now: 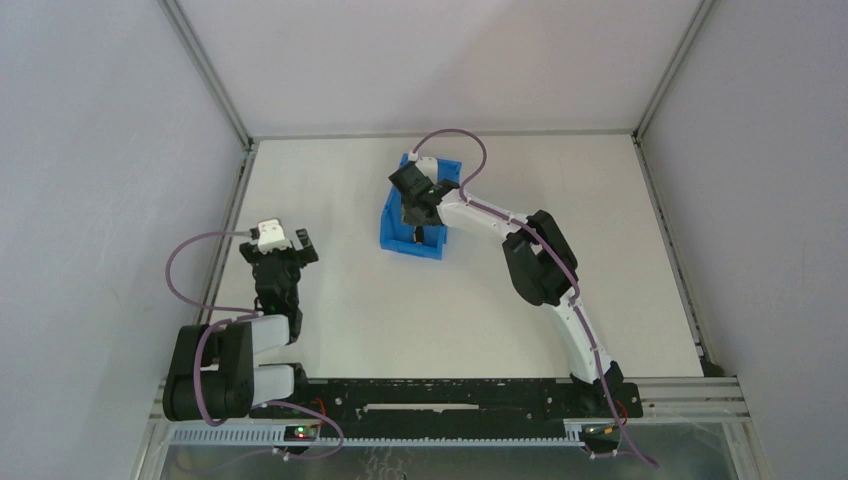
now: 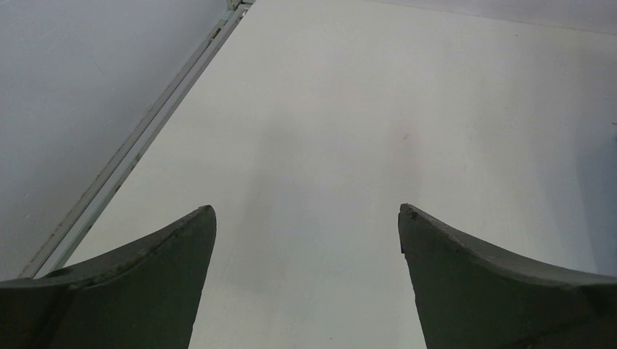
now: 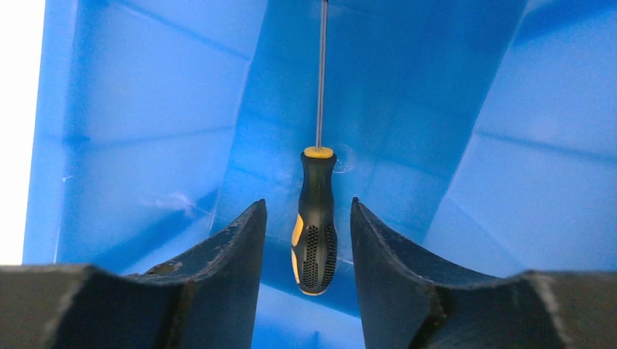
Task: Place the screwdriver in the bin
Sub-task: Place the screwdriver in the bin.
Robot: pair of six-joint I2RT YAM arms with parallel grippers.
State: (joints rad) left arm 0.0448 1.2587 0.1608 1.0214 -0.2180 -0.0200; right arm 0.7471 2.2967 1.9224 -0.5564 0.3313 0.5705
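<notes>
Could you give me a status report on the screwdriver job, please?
Left gripper open over table. Right gripper open inside bin. Screwdriver in bin between its jaws, gaps either side. Nothing in the way.

Tiny screwdriver (image 3: 314,233): black ribbed handle with orange-yellow insets and collar, thin straight metal shaft. Lying inside a blue plastic rectangular bin (image 3: 145,109) with an open top, against its smooth inner surface, handle nearest the wrist camera, shaft running straight away from it. Bin (image 1: 410,243) upright on the white desk (image 1: 330,300), around mid-desk, slightly skewed.
</notes>
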